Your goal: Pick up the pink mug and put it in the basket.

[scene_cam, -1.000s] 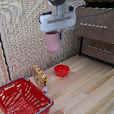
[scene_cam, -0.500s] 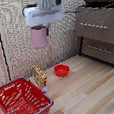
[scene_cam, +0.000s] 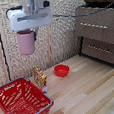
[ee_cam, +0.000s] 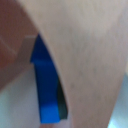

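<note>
**Pink mug held high above the floor, basket below**

The gripper (scene_cam: 28, 32) — a white boxy block with short dark-blue fingers (ee_cam: 47, 85) — is clamped on the pink mug (scene_cam: 26, 42), a smooth, pale, plain cylinder hanging in the air. Well below the mug sits the basket (scene_cam: 22, 101), red plastic lattice with a pale rim — rectangular, on pale wooden planks. Just beside the basket stands a small yellowish patterned object (scene_cam: 40, 76); beyond that, a low red bowl (scene_cam: 62, 70). A dark wooden dresser (scene_cam: 98, 33) stands farther off.

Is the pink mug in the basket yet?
Not yet. The pink mug hangs upright, high in the end effector, above and behind the basket.
</note>
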